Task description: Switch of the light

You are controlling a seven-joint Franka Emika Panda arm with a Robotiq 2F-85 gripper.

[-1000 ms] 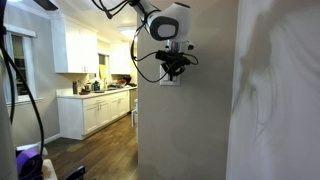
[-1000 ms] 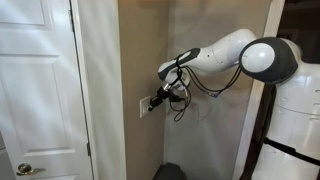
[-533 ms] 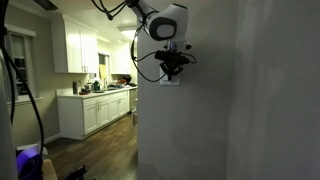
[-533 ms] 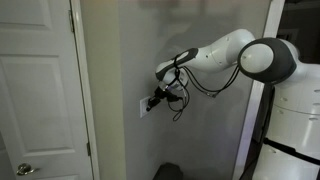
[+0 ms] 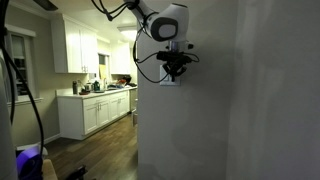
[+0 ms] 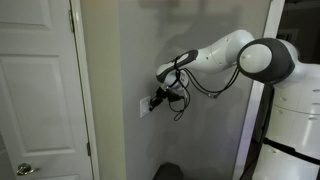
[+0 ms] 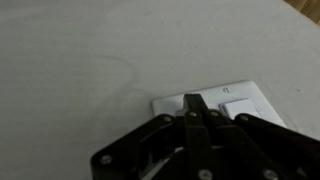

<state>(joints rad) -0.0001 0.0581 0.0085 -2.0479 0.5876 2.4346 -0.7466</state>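
Pushing at switch [image 7: 237,103], claw [image 7: 194,106] fingers squeezed together, tip on it. Press straight in, soft, no sliding.

A matt, evenly painted wall [image 7: 80,50] carries a smooth white plastic switch plate [image 7: 240,100], against which the gripper [image 7: 197,103] shows dull black links with a hard, plastic look. The arm [image 6: 225,52] wears a glossy white shell. The panelled door [image 6: 35,90] is satin white paint and the dark wood floor [image 5: 95,150] has a faint sheen.
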